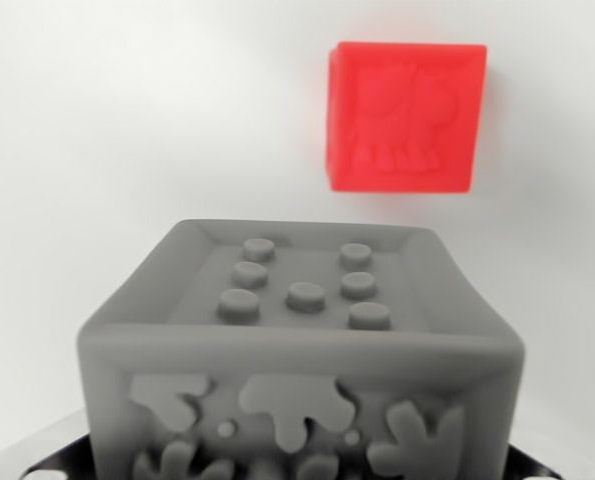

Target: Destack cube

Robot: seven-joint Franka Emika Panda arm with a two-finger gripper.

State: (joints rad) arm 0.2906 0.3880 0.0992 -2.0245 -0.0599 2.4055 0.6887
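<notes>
A grey cube (pixel 302 350) fills the lower half of the wrist view, very close to the camera. Its top face has several round studs and its front face has raised shapes. My gripper (pixel 297 465) sits at the bottom edge, and only slivers of its fingers (pixel 47 462) show at the cube's lower corners. The jaws look shut on the grey cube's sides. A red cube (pixel 405 117) with an embossed figure lies apart on the white surface, beyond the grey cube and toward the wrist view's right. Nothing rests on the red cube.
A plain white tabletop (pixel 127 130) spreads around both cubes. No other objects show in this view.
</notes>
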